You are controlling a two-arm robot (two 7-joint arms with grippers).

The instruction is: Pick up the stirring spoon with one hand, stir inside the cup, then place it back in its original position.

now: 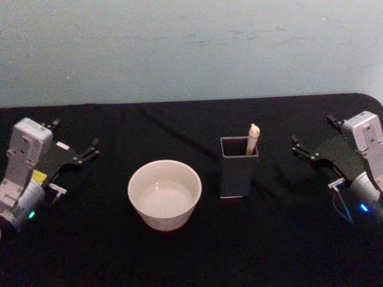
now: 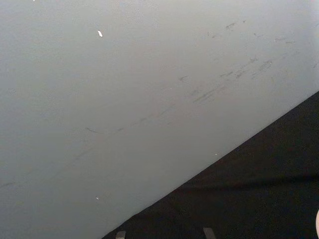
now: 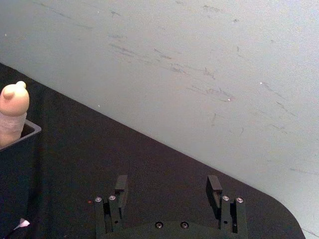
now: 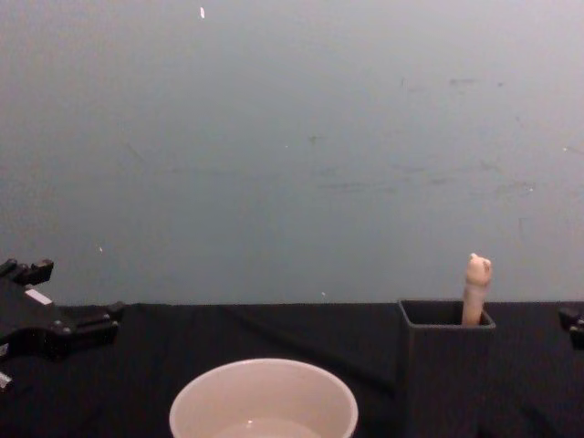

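Observation:
The stirring spoon (image 1: 253, 139) stands upright in the dark grey square holder box (image 1: 238, 167), with its cream knobbed handle (image 4: 475, 287) poking above the rim. Its bowl is hidden inside the box. The wide off-white cup (image 1: 164, 194) sits left of the box, a small gap between them. My left gripper (image 1: 76, 134) rests open at the table's left side, well clear of the cup. My right gripper (image 1: 312, 130) is open at the right side, a short way from the box. In the right wrist view its fingers (image 3: 121, 185) stand apart, with the spoon's knob (image 3: 14, 107) off to one side.
A black cloth covers the table (image 1: 191, 257), and a pale grey wall (image 1: 191, 48) rises behind its far edge. The table's rounded far right corner (image 1: 374, 98) lies just behind the right arm. Open cloth lies in front of the cup and box.

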